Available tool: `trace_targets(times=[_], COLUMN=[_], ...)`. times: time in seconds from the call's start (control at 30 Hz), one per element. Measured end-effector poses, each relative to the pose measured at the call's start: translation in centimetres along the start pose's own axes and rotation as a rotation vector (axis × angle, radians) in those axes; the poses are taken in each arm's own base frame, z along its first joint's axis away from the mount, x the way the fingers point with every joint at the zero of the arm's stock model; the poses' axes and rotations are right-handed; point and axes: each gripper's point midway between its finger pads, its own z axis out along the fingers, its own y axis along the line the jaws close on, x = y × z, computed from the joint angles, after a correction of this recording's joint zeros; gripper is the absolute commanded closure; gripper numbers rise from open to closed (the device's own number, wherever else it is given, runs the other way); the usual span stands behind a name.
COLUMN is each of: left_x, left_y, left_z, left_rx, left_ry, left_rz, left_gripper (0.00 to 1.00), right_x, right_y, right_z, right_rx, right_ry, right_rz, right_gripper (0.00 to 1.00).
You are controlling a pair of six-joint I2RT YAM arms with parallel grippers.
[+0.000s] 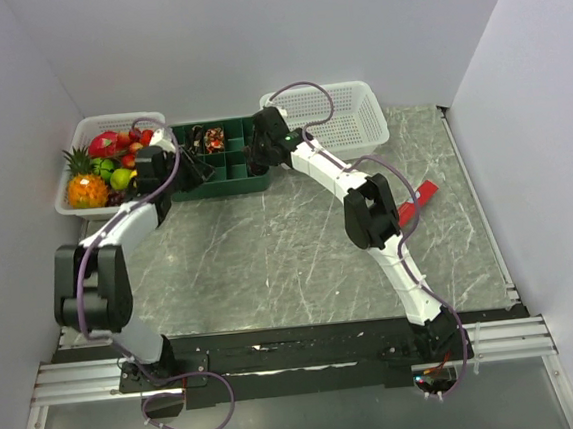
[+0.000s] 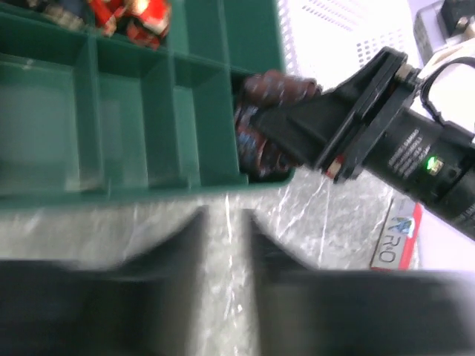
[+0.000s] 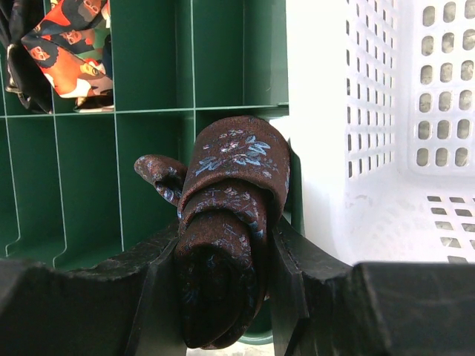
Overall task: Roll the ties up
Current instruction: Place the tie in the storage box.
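A rolled tie (image 3: 230, 215), dark brown with pale blue flowers, sits between the fingers of my right gripper (image 3: 226, 248), which is shut on it. It hangs at the near right corner compartment of the green divided tray (image 3: 148, 156). The left wrist view shows the same tie (image 2: 271, 111) in the right gripper (image 2: 297, 126) just over the tray's rim. Another tie (image 3: 70, 52), red and orange patterned, lies bundled in a far compartment (image 1: 210, 138). My left gripper (image 2: 225, 222) hovers over the near left part of the tray (image 2: 111, 185), open with nothing between its blurred fingers.
A white perforated basket (image 1: 333, 115) stands right of the tray, close beside the right gripper. A white basket of fruit (image 1: 102, 170) stands left of the tray. A small red flat bar (image 1: 423, 194) lies on the marble table at the right.
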Motion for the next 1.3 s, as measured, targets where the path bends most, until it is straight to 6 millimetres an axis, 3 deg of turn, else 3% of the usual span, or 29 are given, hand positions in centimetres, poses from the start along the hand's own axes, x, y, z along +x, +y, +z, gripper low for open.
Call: trace_targets(times=[0.03, 0.23, 0.37, 0.6, 0.83, 0.87, 1.23, 1.3], left_x=[-0.3, -1.4, 0.2, 2.5, 2.6, 2.6, 3.0, 3.2], left_y=[-0.2, -1.0, -1.6, -3.7, -4.5, -4.5, -4.8, -4.8], left_z=[0.7, 6.3, 9.8, 13.6, 15.6, 15.8, 17.1, 17.4], left_rx=[0.014, 0.100, 0.148, 0.244, 0.273, 0.274, 0.289, 0.293], left_ry=[0.001, 0.039, 0.093, 0.152, 0.149, 0.150, 0.165, 0.168], left_rz=[0.001, 0.001, -0.003, -0.020, -0.027, -0.031, -0.048, -0.051], left_gripper=[0.99, 0.99, 0.99, 0.99, 0.99, 0.99, 0.99, 0.99], right_x=[0.0, 0.1, 0.2, 0.3, 0.2, 0.1, -0.1, -0.1], right_y=[0.0, 0.0, -0.1, -0.2, -1.2, -1.3, -2.2, -2.4], right_z=[0.0, 0.0, 0.1, 0.2, 0.4, 0.4, 0.6, 0.6], right_rx=[0.001, 0.003, 0.004, 0.008, 0.030, 0.032, 0.042, 0.044], right_ry=[-0.001, 0.000, 0.002, 0.001, -0.005, -0.006, -0.011, -0.012], right_rz=[-0.001, -0.007, -0.008, -0.005, -0.009, -0.013, -0.042, -0.044], right_gripper=[1.00, 1.00, 0.99, 0.98, 0.90, 0.82, 0.59, 0.50])
